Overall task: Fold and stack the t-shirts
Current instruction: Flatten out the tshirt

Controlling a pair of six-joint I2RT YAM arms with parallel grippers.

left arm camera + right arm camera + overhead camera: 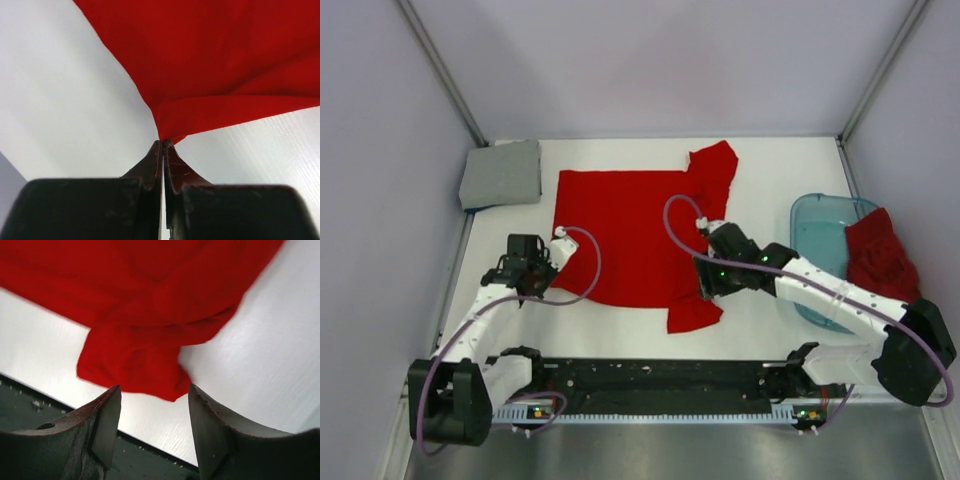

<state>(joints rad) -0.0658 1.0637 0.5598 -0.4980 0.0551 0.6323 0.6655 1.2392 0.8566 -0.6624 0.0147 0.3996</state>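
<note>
The bright red t-shirt lies spread on the white table, one sleeve at the far right, one at the near right. My left gripper is shut on its near left corner, pinched at the fingertips. My right gripper is open just above the near sleeve, which lies bunched ahead of the jaws. The light grey t-shirt lies folded at the far left. The darker red t-shirt hangs over the tub's right rim.
The translucent light-blue tub stands at the right. A black rail runs along the table's near edge and shows in the right wrist view. Grey walls close in on the left, the right and the far side.
</note>
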